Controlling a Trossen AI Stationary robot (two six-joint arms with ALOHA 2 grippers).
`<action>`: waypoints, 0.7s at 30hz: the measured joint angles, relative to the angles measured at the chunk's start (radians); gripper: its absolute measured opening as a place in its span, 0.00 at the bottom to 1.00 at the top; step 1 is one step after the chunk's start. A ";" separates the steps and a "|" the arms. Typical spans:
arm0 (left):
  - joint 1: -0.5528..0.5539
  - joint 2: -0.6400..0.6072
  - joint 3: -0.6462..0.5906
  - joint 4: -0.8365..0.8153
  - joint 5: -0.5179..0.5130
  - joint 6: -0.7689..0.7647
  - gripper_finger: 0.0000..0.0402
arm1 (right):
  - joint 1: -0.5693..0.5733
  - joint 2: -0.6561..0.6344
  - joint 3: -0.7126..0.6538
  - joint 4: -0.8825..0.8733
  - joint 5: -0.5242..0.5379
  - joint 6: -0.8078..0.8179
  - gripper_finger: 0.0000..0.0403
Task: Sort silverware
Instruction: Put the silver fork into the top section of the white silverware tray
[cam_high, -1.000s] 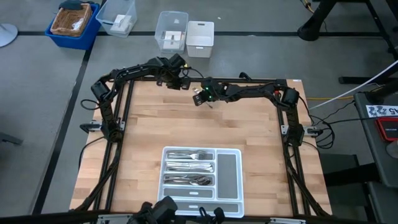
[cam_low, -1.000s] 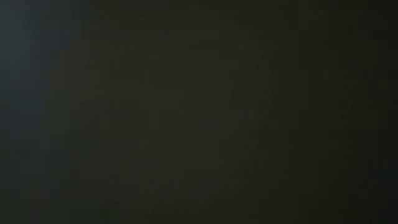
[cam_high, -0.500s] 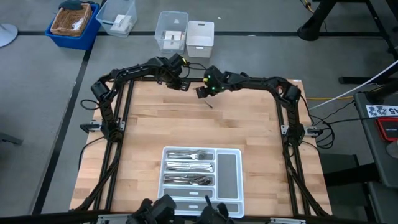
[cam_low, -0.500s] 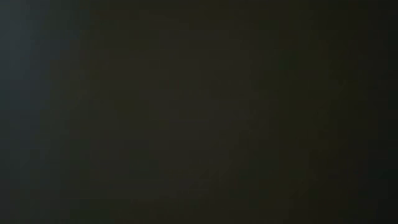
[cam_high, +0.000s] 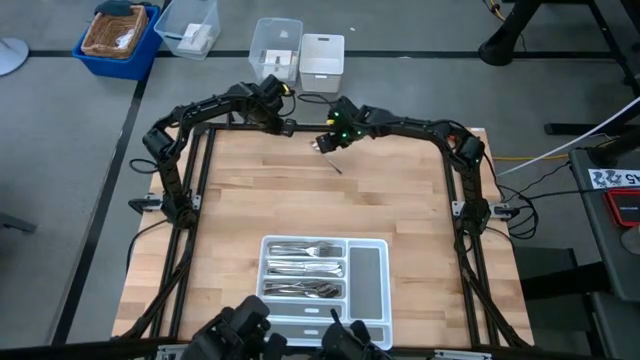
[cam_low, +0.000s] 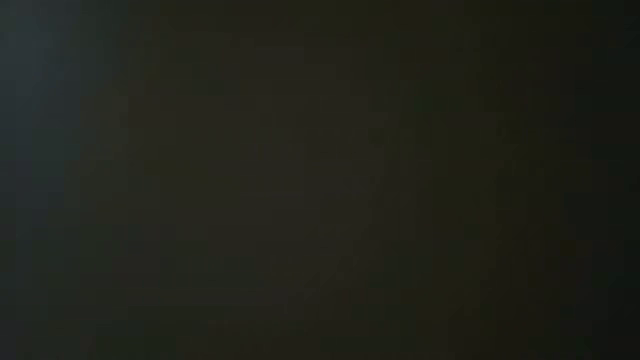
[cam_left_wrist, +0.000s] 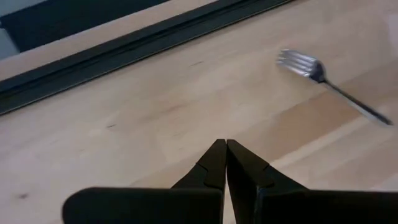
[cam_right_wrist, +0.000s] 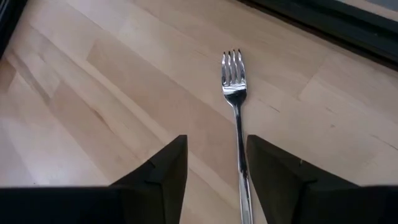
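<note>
One silver fork (cam_right_wrist: 235, 106) lies flat on the wooden table near its far edge, also seen in the high view (cam_high: 334, 164) and the left wrist view (cam_left_wrist: 323, 73). My right gripper (cam_right_wrist: 216, 140) (cam_high: 323, 146) hovers open above the fork's handle, its fingers on either side and clear of it. My left gripper (cam_left_wrist: 225, 146) (cam_high: 281, 116) is shut and empty, to the left of the fork by the far edge. More silverware (cam_high: 303, 268) lies in the left compartments of the white tray (cam_high: 370, 275) at the near edge. The low view is dark.
A black frame rail (cam_left_wrist: 124, 53) runs along the table's far edge, close to both grippers. Beyond it on the floor stand clear bins (cam_high: 277, 50), a white bin (cam_high: 322, 60) and a blue basket (cam_high: 118, 35). Bare wood lies between the fork and the tray.
My right gripper has risen and drawn back toward the far edge, leaving the fork lying on the table. My left gripper has swung toward the far left corner, away from the fork, still shut.
</note>
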 joint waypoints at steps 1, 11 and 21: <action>0.002 0.000 0.000 0.008 0.018 0.000 0.00 | 0.000 0.004 0.000 0.001 0.000 0.006 0.41; -0.026 0.000 0.000 0.067 0.099 -0.002 0.00 | 0.002 0.080 0.000 -0.049 -0.007 0.058 0.41; -0.026 0.000 0.000 0.060 0.098 -0.003 0.00 | 0.003 0.075 0.004 -0.189 0.060 0.037 0.39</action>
